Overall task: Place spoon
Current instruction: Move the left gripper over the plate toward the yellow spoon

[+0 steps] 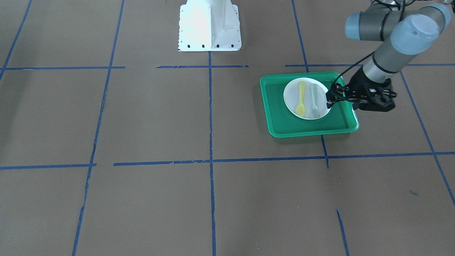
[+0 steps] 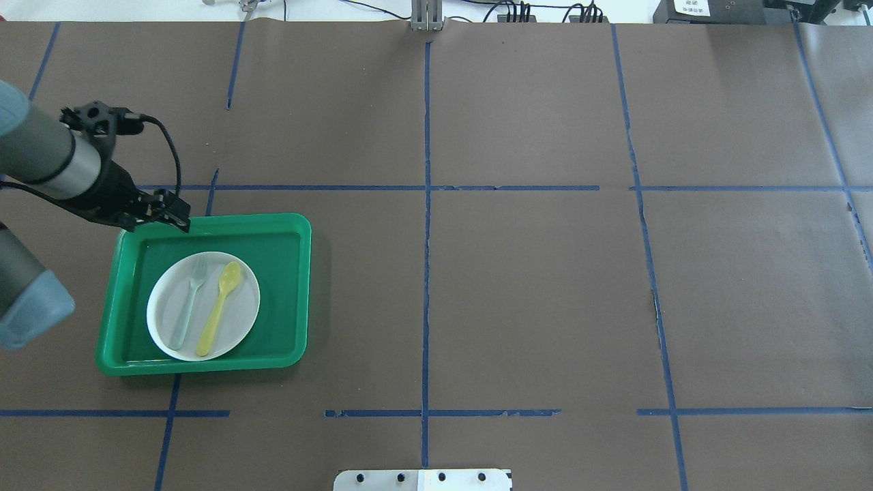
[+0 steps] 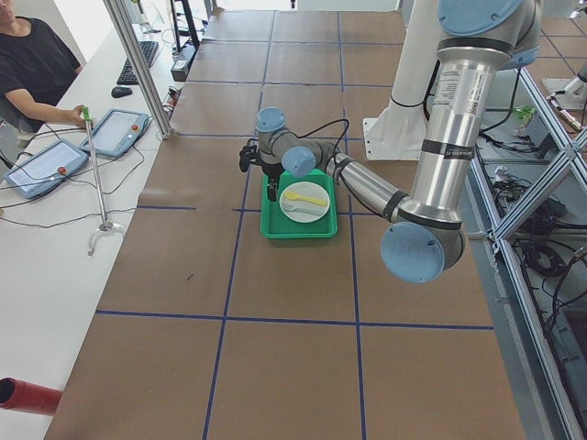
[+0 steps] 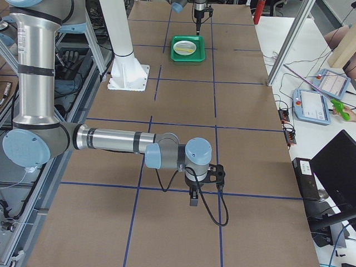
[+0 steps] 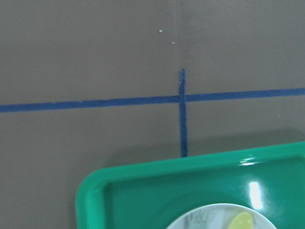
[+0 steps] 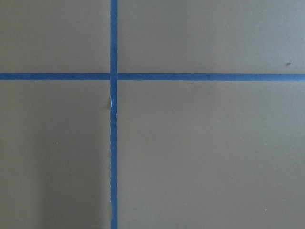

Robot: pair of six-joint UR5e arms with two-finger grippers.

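Starting closest to me, my white base mount sits at the near edge of the brown table, which is crossed by blue tape lines.

Out toward my right end of the table, my right gripper hangs pointing down above a crossing of those lines, well apart from everything else. It shows only in the side view, so I cannot tell whether its jaws are apart or together.

On my left side sits a green tray, and in its nearer half lies a white plate. The yellow spoon lies flat on that plate, its handle end at the plate's near rim and its bowl pointing away from me. Just beside it, on its left, lies a pale grey-green fork, handle toward me and tines away. The two run almost parallel and do not touch.

Farthest out, my left gripper hovers above the tray's far left corner, clear of the plate. Its jaws look apart, with nothing between them. Its wrist view takes in that tray corner, the plate's far edge and the spoon's tip.
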